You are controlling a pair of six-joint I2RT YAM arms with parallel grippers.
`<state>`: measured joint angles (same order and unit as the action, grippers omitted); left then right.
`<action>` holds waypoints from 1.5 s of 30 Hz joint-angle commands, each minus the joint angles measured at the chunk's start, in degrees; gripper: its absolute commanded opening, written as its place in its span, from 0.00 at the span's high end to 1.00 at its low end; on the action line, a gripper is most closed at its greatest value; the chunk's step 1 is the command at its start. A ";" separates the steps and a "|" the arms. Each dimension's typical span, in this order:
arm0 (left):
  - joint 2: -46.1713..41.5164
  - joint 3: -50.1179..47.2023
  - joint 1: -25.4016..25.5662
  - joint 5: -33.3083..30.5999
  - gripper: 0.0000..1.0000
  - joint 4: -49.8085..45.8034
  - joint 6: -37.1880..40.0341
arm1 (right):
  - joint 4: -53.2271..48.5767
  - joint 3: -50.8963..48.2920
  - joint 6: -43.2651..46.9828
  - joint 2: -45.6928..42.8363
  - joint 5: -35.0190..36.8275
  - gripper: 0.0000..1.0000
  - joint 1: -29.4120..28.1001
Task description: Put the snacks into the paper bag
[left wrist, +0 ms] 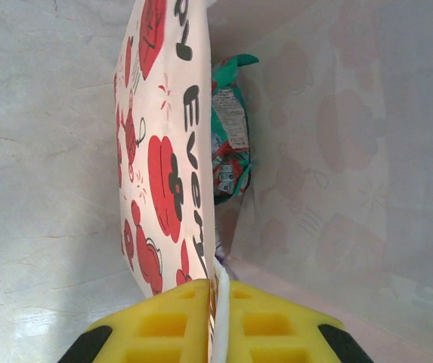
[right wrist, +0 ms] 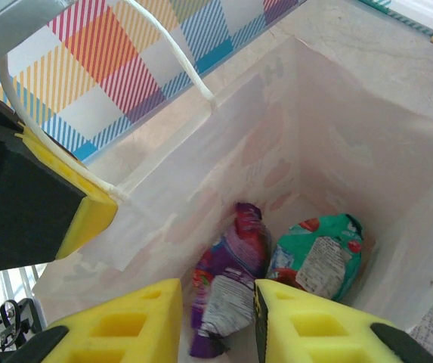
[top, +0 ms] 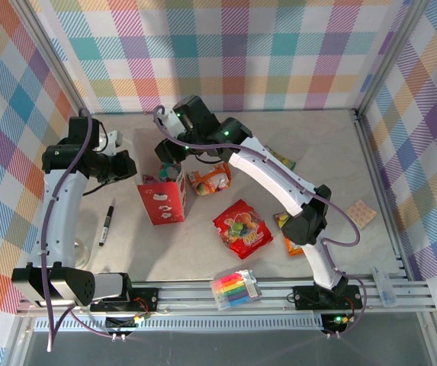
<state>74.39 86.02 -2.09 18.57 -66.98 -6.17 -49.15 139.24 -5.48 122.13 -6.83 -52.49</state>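
Left gripper (left wrist: 218, 321) clamped flat on bag (top: 162, 202) wall; bag upright, left of table centre. Right gripper (right wrist: 218, 321) over bag mouth, jaws narrowly apart, holding nothing. Purple pouch (right wrist: 227, 291) and teal pouch (right wrist: 318, 257) lie on bag floor. Plaid walls (top: 226, 46), marble-look table (top: 340, 152); loose on it: red pouch (top: 242, 228), markers (top: 236, 290), orange pouch (top: 209, 180), pen (top: 107, 223).

A black pen (top: 107, 223) lies on the left side of the pale marbled desk (top: 165, 252). It is well apart from a clear pack of rainbow markers (top: 236, 290), which rests at the near edge against the metal rail (top: 187, 292). A small tan square (top: 361, 213) sits far right. Plaid walls (top: 233, 53) enclose the scene.
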 commanded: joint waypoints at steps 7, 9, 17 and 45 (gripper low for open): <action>-0.29 -0.33 -0.73 1.03 0.89 0.54 0.02 | -1.65 -5.13 3.87 -12.09 3.15 0.63 -0.33; -0.22 -0.44 -0.73 0.88 0.89 0.53 0.02 | -0.21 -9.67 4.66 -15.63 4.99 0.61 -0.24; 0.06 -0.52 -0.73 0.39 0.89 0.70 -0.24 | 6.24 -28.11 4.22 -29.99 14.37 0.47 -0.25; 2.84 1.04 -0.72 0.02 0.89 -0.50 -0.51 | 6.95 -66.95 -13.06 -50.77 16.74 0.07 24.21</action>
<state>76.49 86.08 -2.09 18.52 -66.98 -6.39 -45.50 74.11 -15.20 72.53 14.46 -30.39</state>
